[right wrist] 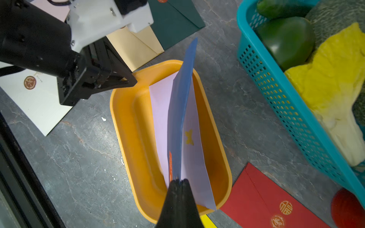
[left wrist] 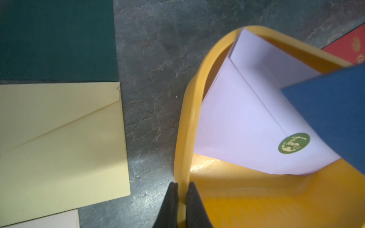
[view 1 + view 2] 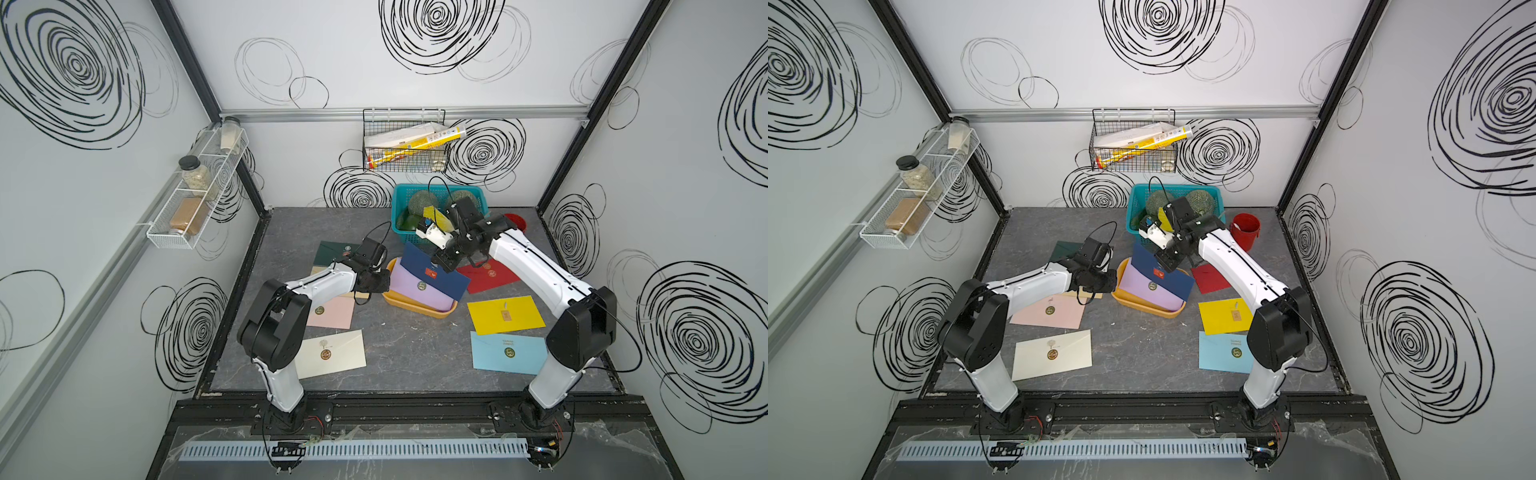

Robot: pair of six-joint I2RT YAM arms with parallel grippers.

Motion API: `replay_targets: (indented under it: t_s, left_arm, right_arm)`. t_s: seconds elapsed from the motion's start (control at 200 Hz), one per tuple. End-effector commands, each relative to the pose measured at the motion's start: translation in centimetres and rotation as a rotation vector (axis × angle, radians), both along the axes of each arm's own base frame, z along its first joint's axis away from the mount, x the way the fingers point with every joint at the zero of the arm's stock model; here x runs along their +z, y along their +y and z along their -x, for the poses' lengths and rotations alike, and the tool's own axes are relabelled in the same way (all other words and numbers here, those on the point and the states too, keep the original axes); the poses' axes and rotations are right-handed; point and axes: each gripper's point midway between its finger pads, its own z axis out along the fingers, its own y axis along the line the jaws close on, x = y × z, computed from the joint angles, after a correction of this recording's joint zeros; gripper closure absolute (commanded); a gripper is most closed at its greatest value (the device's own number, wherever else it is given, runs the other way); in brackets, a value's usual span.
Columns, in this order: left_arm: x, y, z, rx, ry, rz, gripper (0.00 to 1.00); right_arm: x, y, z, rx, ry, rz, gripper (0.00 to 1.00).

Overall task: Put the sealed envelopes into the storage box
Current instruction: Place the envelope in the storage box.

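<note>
While left gripper (image 2: 181, 184) clamps nine-o'clock rim of shallow mustard-yellow plastic tub (image 2: 183, 138) | right gripper (image 1: 178, 182) grips flat navy paper envelope (image 1: 181, 98) edge-up | lower, flatten, then release.

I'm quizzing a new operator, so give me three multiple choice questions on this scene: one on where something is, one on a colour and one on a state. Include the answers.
1. Where is the lilac envelope? A in the teal basket; B in the storage box; C under the red cup.
2. What colour is the envelope held by the right gripper? A navy; B pink; C yellow.
3. On the left gripper, the jaws are: A wide open above bare table; B shut on the storage box's rim; C shut on a cream envelope.

Answers:
1. B, because both top views show it lying inside the box.
2. A, because the navy envelope stands pinched edge-on over the box.
3. B, because the left wrist view shows the jaws pressed on either side of the rim.
</note>
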Motion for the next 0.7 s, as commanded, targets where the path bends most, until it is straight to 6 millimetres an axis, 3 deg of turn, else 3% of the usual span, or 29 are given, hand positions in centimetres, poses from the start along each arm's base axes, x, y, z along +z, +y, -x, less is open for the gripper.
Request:
replay_targets:
  t_s: [0.0,0.215,0.541,0.616,0.696]
  left_arm:
    - [0.0,0.2,1.5,-0.052,0.015,-0.018,0.93]
    - [0.4,-0.1,1.7,-0.076,0.006,-0.007,0.93]
    - [1.2,0.0,1.6,-0.060,-0.007,0.007,0.95]
    - [1.5,-0.1,1.6,-0.046,-0.009,0.024,0.95]
    - [1.8,-0.1,1.3,-0.013,-0.014,0.042,0.96]
  right_arm:
    - [-0.1,2.3,0.8,0.125,0.004,-0.019,1.00]
    - [-4.6,2.9,1.2,0.147,0.092,0.073,1.00]
    - [-8.2,1.7,-0.7,0.073,0.089,0.134,0.99]
    - [-8.7,1.4,-1.5,0.041,0.076,0.148,0.85]
    - [-7.6,1.3,-2.9,-0.002,0.024,0.146,0.68]
